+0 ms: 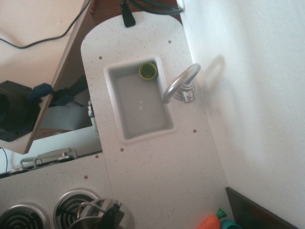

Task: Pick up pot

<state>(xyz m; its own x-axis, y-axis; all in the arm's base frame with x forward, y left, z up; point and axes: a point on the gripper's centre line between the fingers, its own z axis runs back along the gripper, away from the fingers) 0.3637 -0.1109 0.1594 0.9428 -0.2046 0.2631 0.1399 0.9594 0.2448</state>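
The silver pot point(93, 217) sits at the bottom edge of the view, over the right stove burner point(71, 202). Its thin loop handle point(97, 204) arches over its top. Part of the pot is cut off by the frame edge. A dark piece of my gripper point(112, 220) shows just right of the pot's middle, touching or very close to it. The rest of the gripper and arm is out of view below the frame, so its jaws cannot be made out.
A white sink point(125, 133) is set in the speckled counter point(162, 167), with a small yellow-green cup point(147, 71) in its far corner and a metal faucet point(180, 84) beside it. A second burner point(19, 218) lies at the left. An orange and teal toy point(213, 222) lies at the bottom right.
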